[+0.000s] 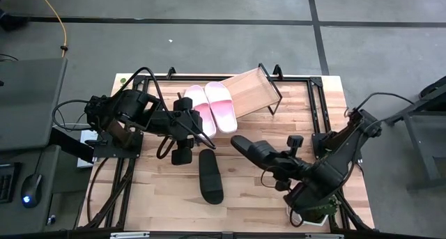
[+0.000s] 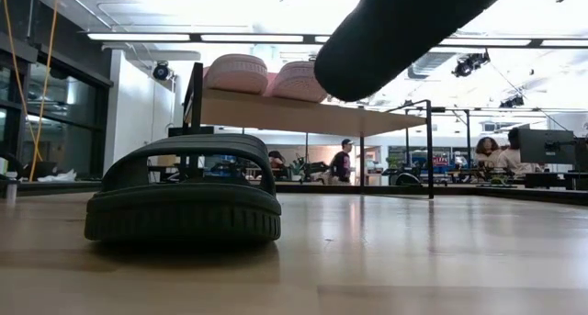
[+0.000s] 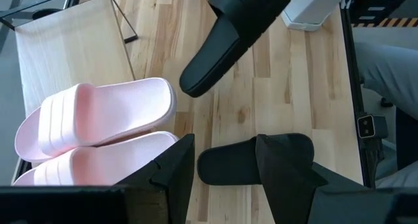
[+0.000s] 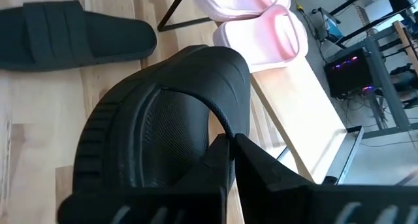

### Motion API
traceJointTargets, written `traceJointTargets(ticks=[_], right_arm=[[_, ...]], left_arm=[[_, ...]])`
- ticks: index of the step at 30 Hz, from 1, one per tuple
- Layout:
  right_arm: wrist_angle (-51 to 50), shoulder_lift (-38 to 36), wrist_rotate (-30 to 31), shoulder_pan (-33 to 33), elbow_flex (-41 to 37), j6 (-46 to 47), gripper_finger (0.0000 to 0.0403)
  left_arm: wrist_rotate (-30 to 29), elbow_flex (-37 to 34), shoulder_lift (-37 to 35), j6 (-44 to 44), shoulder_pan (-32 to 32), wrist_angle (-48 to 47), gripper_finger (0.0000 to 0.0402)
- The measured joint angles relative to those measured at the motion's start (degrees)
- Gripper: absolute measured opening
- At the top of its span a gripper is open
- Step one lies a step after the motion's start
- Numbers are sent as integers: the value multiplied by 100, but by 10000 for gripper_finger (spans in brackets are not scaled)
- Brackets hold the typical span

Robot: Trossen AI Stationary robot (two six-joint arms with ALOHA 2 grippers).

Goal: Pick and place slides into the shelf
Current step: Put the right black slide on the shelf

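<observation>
The shelf [image 1: 252, 91] stands at the far side of the table [image 1: 160, 197], a slanted light-wood board on a thin black frame. I count two pale pink slides [image 1: 209, 106] on it, side by side and touching, filling the end nearer the left arm. The rest of the board is bare wood. In the low view both pink slides [image 2: 266, 76] sit up on the board above the tabletop.

One black slide on the table [image 1: 210, 176] lies flat on the wood near the middle, in front of the shelf and well apart from it. In the low view it fills the foreground, strap up, sole down [image 2: 184, 200].

The second black slide [image 1: 252, 150] is off the table, held by the right gripper [image 1: 287, 168]. From the right wrist view I see the fingers pinched together on the slide's edge by the strap [image 4: 170, 126], so it is clamped on that slide. The slide hangs over the table between the lying black slide and the bare end of the shelf; in the low view its dark underside [image 2: 404, 26] hangs at about board height.

The left gripper [image 1: 182, 152] hovers over the table just in front of the pink slides, fingers [image 3: 176, 172] apart, nothing between them.
</observation>
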Motion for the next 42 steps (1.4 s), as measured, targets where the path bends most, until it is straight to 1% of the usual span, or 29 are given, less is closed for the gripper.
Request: traceJointTargets(ticks=[5, 13, 18, 25, 29, 35, 42], right_arm=[[0, -235, 120, -2, 0, -127, 0], [3, -435, 576, -86, 0, -616, 0], [11, -447, 741, -346, 0, -1007, 0], [-6, -445, 1267, -808, 0, -1475, 0], [8, -443, 1303, -1072, 0, -1626, 0], [1, -440, 1524, -1419, 0, -1886, 0], [3, -438, 1963, -1787, 0, -2437, 0]], left_arm=[[-2, 0, 0, 1, 0, 1, 152], [-7, 0, 0, 0, 0, 0, 152], [-13, 0, 0, 0, 1, 0, 152], [-13, 0, 0, -2, 1, 0, 152], [-13, 0, 0, -2, 0, 0, 152], [-13, 0, 0, -2, 0, 0, 152], [-13, 0, 0, 0, 2, 0, 152]])
